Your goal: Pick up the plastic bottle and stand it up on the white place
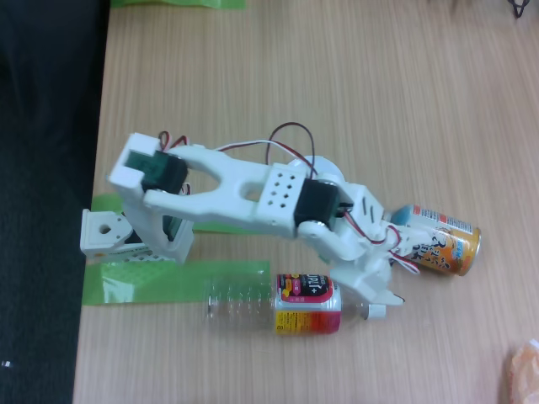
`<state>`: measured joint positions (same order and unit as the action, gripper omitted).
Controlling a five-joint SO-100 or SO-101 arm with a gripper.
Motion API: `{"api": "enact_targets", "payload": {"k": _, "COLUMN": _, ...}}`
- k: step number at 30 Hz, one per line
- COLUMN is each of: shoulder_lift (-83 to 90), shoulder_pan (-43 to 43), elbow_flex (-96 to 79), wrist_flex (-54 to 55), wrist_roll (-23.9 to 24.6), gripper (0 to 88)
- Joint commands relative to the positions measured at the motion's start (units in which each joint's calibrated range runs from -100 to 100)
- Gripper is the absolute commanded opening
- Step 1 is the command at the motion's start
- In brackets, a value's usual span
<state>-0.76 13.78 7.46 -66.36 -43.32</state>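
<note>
The plastic bottle point(278, 305) lies on its side near the front of the table. Its clear ribbed body points left, its pink and yellow label point(307, 303) sits in the middle and its white cap point(376, 310) points right. My white gripper point(381, 290) hangs between the bottle's cap and the can. Its fingers blend with the arm, so how the jaws stand is unclear. The white place point(328, 168) shows as a curved rim behind the arm; most of it is hidden.
An orange-and-blue can point(440, 241) lies on its side right of the gripper, close to it. Green tape strips point(168, 282) lie by the arm's base point(105, 231). The table's left edge drops to black floor. Something orange point(526, 370) sits at the lower right corner.
</note>
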Motion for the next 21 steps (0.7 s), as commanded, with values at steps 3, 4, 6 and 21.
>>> {"api": "enact_targets", "payload": {"k": 3, "shoulder_lift": -5.25, "shoulder_pan": -0.97, "elbow_flex": 9.52, "wrist_flex": -6.43, "wrist_roll": -2.36, "gripper": 34.0}}
{"api": "enact_targets", "payload": {"k": 4, "shoulder_lift": -6.17, "shoulder_pan": -0.97, "elbow_flex": 9.88, "wrist_flex": -7.21, "wrist_roll": -3.31, "gripper": 34.0}}
{"api": "enact_targets", "payload": {"k": 6, "shoulder_lift": -7.68, "shoulder_pan": -0.75, "elbow_flex": 9.97, "wrist_flex": -7.64, "wrist_roll": -5.51, "gripper": 34.0}}
{"api": "enact_targets", "payload": {"k": 21, "shoulder_lift": -16.84, "shoulder_pan": 3.4, "elbow_flex": 9.7, "wrist_flex": -7.04, "wrist_roll": -13.59, "gripper": 34.0}}
